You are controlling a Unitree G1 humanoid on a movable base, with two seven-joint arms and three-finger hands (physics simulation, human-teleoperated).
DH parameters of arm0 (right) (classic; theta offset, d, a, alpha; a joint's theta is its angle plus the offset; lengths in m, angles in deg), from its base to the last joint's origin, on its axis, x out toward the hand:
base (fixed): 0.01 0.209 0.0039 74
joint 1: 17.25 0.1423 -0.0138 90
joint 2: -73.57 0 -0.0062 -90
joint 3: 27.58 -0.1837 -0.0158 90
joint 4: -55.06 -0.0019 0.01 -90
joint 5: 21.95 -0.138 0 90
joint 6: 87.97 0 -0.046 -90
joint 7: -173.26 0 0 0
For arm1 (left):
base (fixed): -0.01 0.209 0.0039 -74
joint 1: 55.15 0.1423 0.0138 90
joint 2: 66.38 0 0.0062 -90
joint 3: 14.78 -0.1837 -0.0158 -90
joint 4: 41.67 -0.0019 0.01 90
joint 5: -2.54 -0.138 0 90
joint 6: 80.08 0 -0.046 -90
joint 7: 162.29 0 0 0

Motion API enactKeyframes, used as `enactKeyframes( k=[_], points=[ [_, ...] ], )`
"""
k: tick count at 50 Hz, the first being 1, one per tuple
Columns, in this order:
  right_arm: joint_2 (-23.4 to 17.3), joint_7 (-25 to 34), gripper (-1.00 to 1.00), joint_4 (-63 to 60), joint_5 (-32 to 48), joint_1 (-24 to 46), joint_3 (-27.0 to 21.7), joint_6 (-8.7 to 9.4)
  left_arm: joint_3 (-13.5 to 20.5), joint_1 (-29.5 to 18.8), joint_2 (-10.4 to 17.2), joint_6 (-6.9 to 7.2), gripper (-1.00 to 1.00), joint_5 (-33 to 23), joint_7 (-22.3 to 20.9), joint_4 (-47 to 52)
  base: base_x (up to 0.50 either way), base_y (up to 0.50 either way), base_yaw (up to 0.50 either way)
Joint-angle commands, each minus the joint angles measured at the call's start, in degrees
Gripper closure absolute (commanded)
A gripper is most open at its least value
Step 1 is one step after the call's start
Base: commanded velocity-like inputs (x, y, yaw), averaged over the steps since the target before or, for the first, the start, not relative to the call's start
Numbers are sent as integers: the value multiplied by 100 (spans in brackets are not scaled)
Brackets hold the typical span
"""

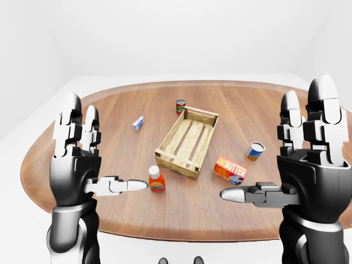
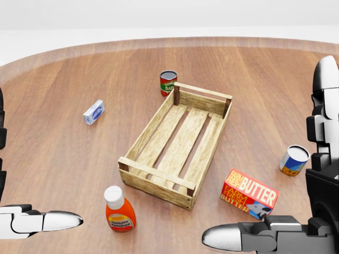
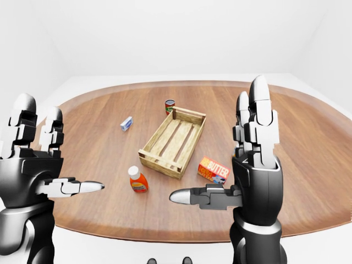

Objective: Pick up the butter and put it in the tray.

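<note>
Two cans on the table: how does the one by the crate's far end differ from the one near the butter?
The red can has a red label with a green band and stands right beside the wooden crate, at its top corner in the head view. The blue can has a blue and yellow label and stands apart from the crate, up and right of the butter. Both stand upright on the table, similar in size, untouched by either hand.
</note>
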Motion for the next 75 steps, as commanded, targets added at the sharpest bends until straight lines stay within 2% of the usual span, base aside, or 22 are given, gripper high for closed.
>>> enactKeyframes(
  k=[1,13,25,35,42,45,50,53,55,57,60,61,62,66,75],
  points=[
    [-3,-19,-100,15,-28,-9,0,0,28,-21,8,0,-100,21,1,2,50,9,0],
    [10,-27,-100,-3,-68,0,-88,0,-87,50,-8,0,-100,-81,-26,7,50,8,0],
    [37,-60,-100,0,-100,10,-150,0,-19,2,-20,0,-100,-5,-2,-8,49,-2,0],
    [37,-86,-100,-53,-144,-41,-224,0,-18,22,-16,0,-100,24,-1,70,2,0,0],
    [-1,199,-100,-128,-10,-369,-444,0,-20,35,-14,0,-100,50,-2,50,0,0,0],
    [-118,641,-100,-204,377,-687,-766,0,-65,26,-42,0,-100,14,33,-9,0,0,0],
    [216,1593,-100,-211,961,-805,-1403,0,-82,6,-17,0,-100,9,52,-92,0,0,0],
    [286,1815,-100,-211,1551,-985,-1367,0,-55,-7,-24,0,-100,51,71,-102,0,0,0],
    [526,2359,-100,-211,1889,-1209,-1652,0,-53,6,-12,0,-100,58,62,-70,0,0,0],
    [487,2616,-100,-200,2563,-1354,-1555,0,-31,-9,-5,0,-100,67,57,-116,0,0,0],
    [583,2895,-100,-172,2793,-1405,-1602,0,-17,-19,2,0,-100,93,57,-101,0,0,0],
    [595,3031,-100,-194,2843,-1406,-1706,0,-26,-17,-2,0,-100,87,54,-129,0,0,0],
    [610,3685,-100,-206,2915,-2260,-2337,0,28,-88,25,0,-100,215,71,67,0,0,0],
    [1116,3685,-100,-211,3598,-1803,-2742,0,13,-84,33,0,-100,214,64,87,0,0,0],
    [1557,3685,-100,86,3643,-1702,-3242,0,12,-66,23,0,-100,209,51,63,0,0,0]
  ],
)
